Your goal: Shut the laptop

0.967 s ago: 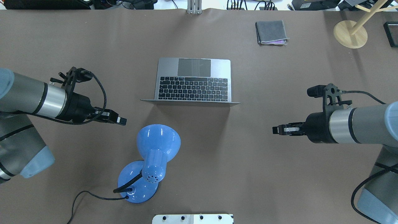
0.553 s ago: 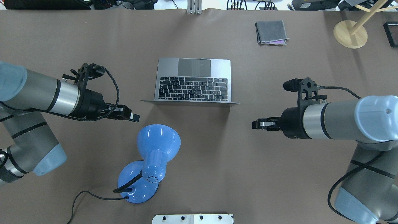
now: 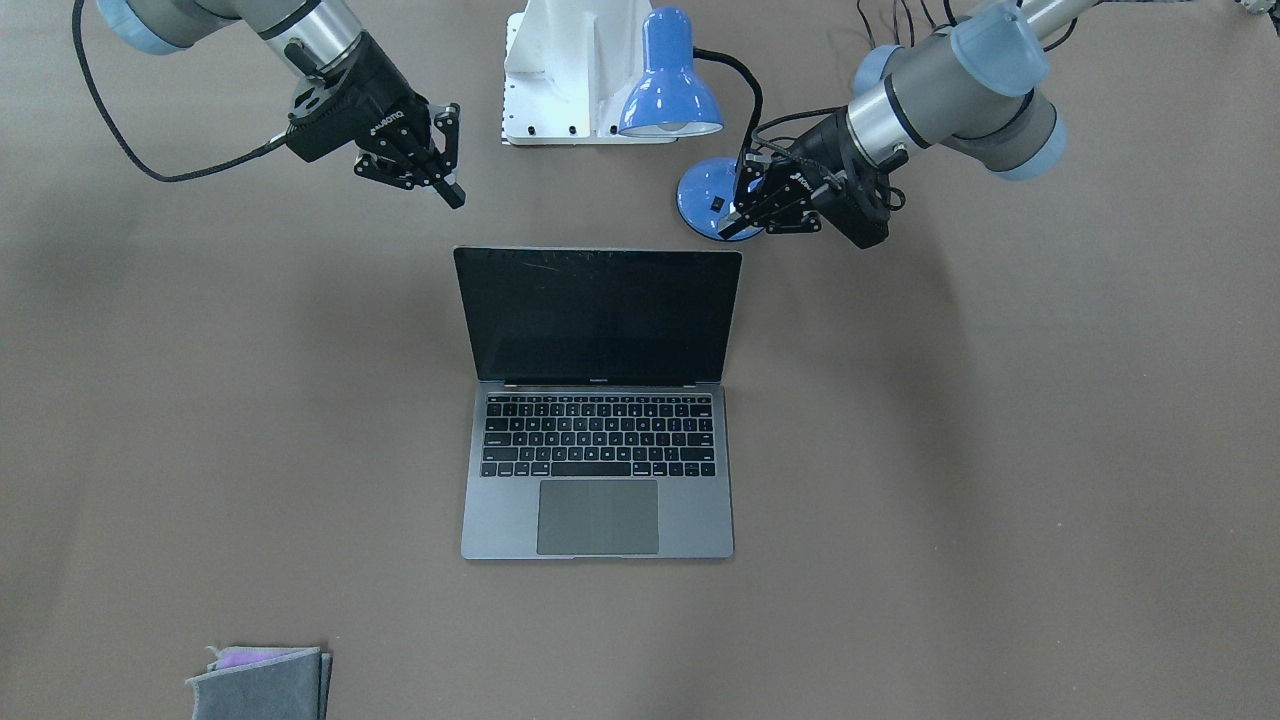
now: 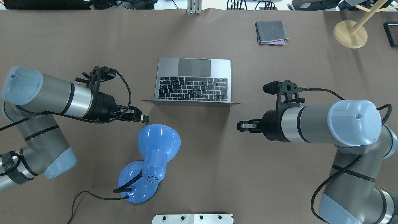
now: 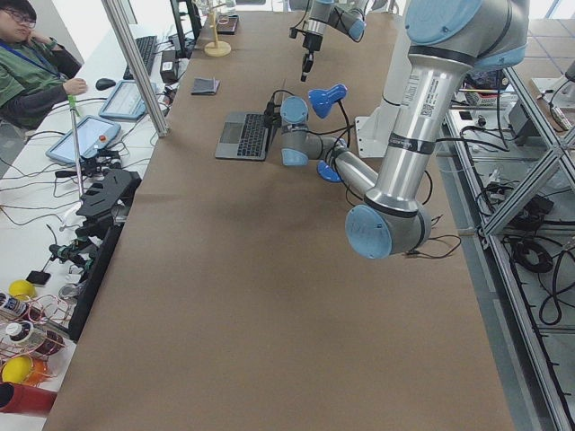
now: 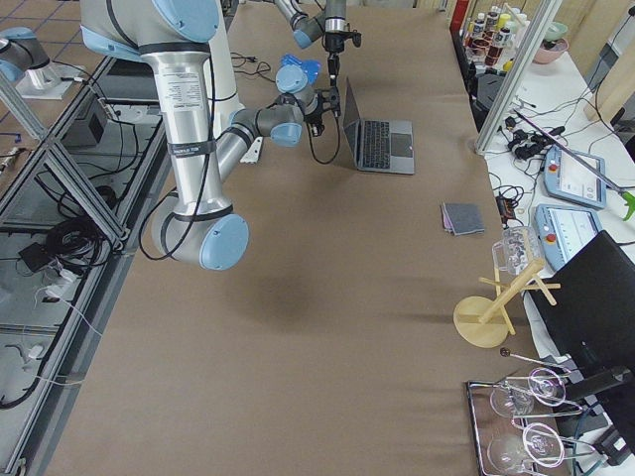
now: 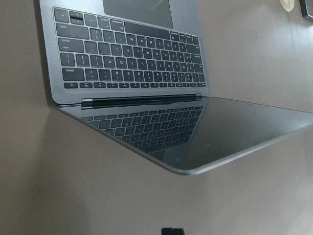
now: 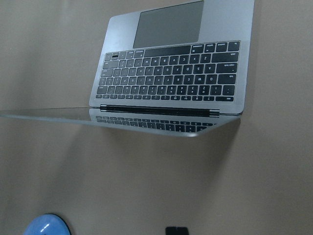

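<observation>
Two sets of fingers, both pinched together, gripped nothing, as you saw. Laptop (image 4: 194, 84) sat open at table (image 4: 62, 40) centre, keyboard flat, screen raised. Overhead: left gripper (image 4: 143, 118) at laptop's 8 o'clock, right gripper (image 4: 240, 126) at 4 o'clock, neither touching it; lid showed there only as thin edge. Front-facing view and both wrist cameras gave you black screen face. Lid's outer face unreadable in every view. Wrist cameras cut fingers down to small dark tip at bottom edge. Blue lamp (image 4: 158, 143) at 7 o'clock.

Slim space-grey laptop (image 3: 597, 440), open near the middle of a brown table (image 3: 1000, 500). Lid upright, black screen dark. Base flat, with black keys and a large grey trackpad.
</observation>
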`<state>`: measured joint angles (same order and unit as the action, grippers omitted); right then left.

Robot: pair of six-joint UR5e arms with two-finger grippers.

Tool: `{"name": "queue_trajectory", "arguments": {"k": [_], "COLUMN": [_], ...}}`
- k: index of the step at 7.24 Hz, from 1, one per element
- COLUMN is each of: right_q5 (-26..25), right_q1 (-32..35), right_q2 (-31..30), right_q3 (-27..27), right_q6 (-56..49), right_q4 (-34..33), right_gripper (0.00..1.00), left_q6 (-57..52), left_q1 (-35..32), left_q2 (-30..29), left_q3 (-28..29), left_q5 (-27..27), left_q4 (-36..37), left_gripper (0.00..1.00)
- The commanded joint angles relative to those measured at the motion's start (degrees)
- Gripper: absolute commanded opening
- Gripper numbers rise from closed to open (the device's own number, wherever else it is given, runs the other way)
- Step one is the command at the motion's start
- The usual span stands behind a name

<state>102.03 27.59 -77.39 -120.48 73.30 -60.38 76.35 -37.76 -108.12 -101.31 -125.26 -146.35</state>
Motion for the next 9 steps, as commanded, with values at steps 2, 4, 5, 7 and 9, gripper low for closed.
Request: {"name": "queue_trajectory", "arguments": {"k": [2, 4, 5, 7, 9], "right_q5": [-0.69, -0.96, -0.79, -0.78, -0.87], "right_q1": [-0.17, 0.71, 1.84, 3.00, 2.91], "right_q2": [4.86, 6.11, 6.20, 8.21, 9.44], "right_q3": [2.44, 2.44, 2.53, 2.61, 4.53], "right_q6": [0.00, 0.00, -0.09, -0.17, 0.00], "right_q4": [-3.58, -4.92, -5.54, -8.60, -8.53], "right_gripper": [0.00, 0.00, 0.00, 0.00, 0.00], "left_q6": [0.20, 0.11, 0.11, 0.11, -0.15], "left_q1": [0.06, 0.06, -0.12, -0.90, -1.43], "left_q2": [-0.86, -0.95, -1.21, -1.39, -1.48], "left_q3": [0.06, 0.06, 0.15, 0.41, 0.33], "left_q5": [0.01, 0.01, 0.01, 0.10, 0.10], "left_q4": [0.01, 0.01, 0.19, 0.19, 1.41], "left_gripper": [0.00, 0.00, 0.00, 0.00, 0.00]}}
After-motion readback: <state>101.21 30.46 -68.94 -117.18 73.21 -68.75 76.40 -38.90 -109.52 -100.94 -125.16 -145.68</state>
